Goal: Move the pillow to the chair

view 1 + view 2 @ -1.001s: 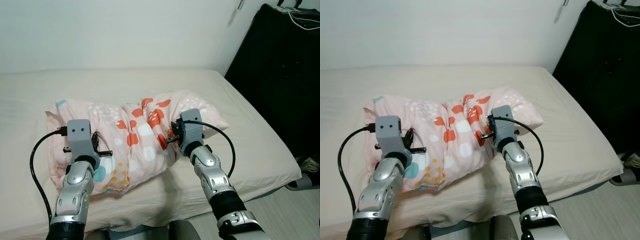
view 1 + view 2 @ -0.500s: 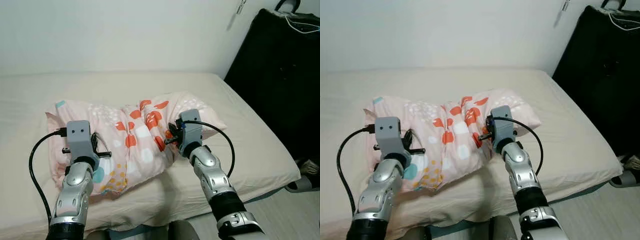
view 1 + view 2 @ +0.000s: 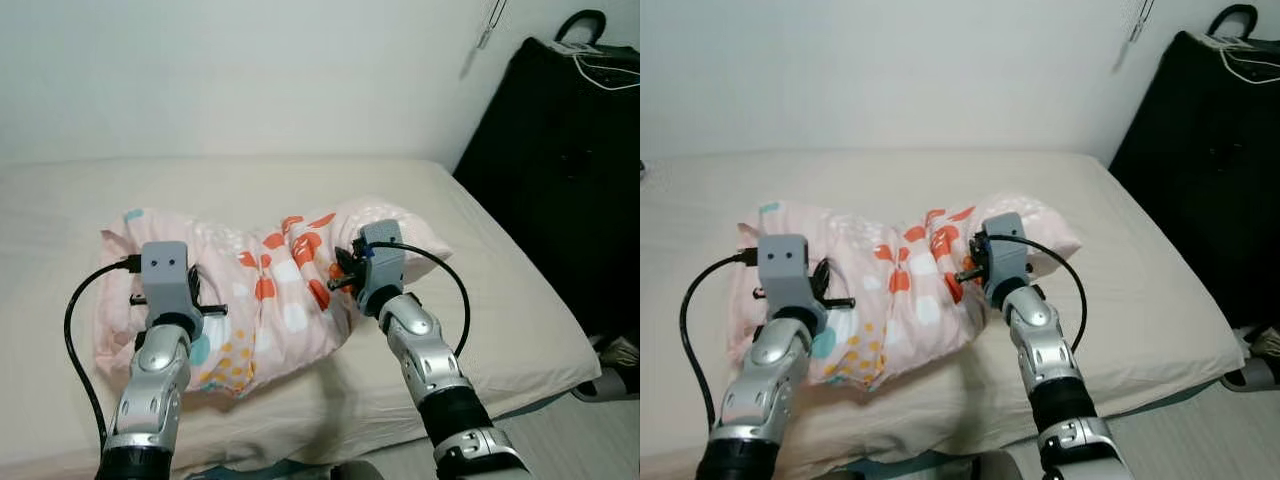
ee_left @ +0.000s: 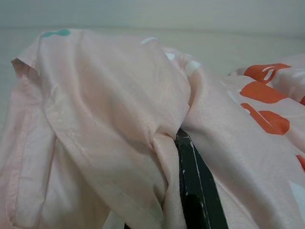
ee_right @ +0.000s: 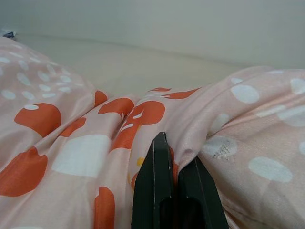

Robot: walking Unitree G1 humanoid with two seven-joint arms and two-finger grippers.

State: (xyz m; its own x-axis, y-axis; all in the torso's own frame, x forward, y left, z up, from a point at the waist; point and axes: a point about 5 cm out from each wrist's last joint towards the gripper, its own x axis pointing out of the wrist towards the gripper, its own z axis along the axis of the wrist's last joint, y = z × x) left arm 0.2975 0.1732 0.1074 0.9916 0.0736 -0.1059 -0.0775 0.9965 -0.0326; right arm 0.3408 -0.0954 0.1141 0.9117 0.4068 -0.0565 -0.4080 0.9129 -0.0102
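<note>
The pink pillow (image 3: 270, 290) is held up by both grippers over the big cream bed (image 3: 500, 300), close to the bed's near edge. It has orange, white, yellow and teal spots on it. Its middle is bunched up into folds.

Both silver arms reach forward from the near edge of the bed to the pillow, bent a little at the elbow. The left gripper (image 3: 205, 308) is at the pillow's left part, by the teal spot. In the left wrist view, one black finger (image 4: 193, 186) sticks out of a fold of pink cloth, and the cloth is gathered tight around it. The other finger is hidden, so it looks like the fingers are pinching the cloth. A black cable (image 3: 80, 330) loops from this arm's grey wrist box down beside the pillow.

The right gripper (image 3: 343, 281) is at the pillow's right part, next to the orange spots. In the right wrist view, its two black fingers (image 5: 155, 191) are pressed together, with a ridge of pillow cloth pulled up between them. Another black cable (image 3: 455, 290) curves out from this wrist over the bed.

To the right of the bed stands a big black thing (image 3: 560, 170) with a white cord (image 3: 605, 72) lying on top. A plain pale wall (image 3: 250, 70) is behind the bed. A grey shoe (image 3: 612, 360) sits on the floor past the bed's right corner. I can see no words or labels to read.
</note>
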